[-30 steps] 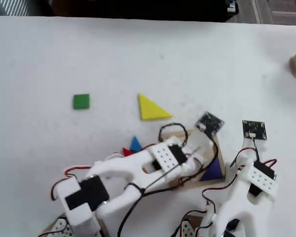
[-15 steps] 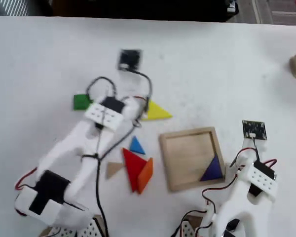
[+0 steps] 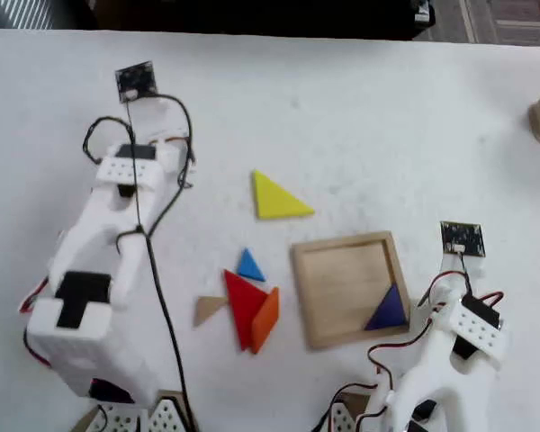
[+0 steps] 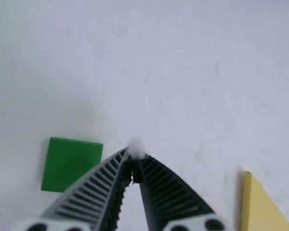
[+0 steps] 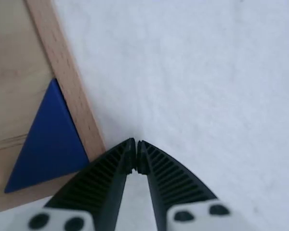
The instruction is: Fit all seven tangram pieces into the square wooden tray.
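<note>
the left gripper [image 4: 133,155] is clenched and empty, tips just beside the green square [image 4: 71,163]. the square lies flat on the bench [image 3: 387,117], well apart from the tray [image 3: 346,241]. it looks thin, stiff and light, and would likely skid if nudged. it is best pinched across two opposite edges. it has no long axis, and its sides sit slightly skewed to the gripper. the yellow triangle [image 3: 277,198] lies near, right-angle corner toward the arms. the right gripper [image 5: 136,150] is clenched just outside the tray's rim, by the blue triangle [image 5: 45,139].
</note>
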### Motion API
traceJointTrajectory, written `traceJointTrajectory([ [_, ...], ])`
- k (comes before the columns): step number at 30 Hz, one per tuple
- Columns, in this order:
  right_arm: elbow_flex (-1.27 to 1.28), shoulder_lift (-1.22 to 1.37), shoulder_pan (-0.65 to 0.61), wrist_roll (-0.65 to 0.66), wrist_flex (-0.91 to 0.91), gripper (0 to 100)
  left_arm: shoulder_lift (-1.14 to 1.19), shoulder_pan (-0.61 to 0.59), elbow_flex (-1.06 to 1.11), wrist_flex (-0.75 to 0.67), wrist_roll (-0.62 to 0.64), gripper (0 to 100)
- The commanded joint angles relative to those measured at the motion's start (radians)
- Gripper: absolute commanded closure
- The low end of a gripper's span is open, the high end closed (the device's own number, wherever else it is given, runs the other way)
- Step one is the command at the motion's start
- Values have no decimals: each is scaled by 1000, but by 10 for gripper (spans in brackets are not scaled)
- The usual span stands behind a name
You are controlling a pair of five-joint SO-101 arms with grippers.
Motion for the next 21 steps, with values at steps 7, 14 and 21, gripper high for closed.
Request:
traceJointTrajectory([
  [7,-6,-25,-7,12,4,981,219,-82,-394,321,-78,976],
  [14,-6,-25,-7,12,4,981,206,67,-370,451,-126,977],
  [21,-6,-25,-7,12,4,981,102,156,-247,420,-114,977],
])
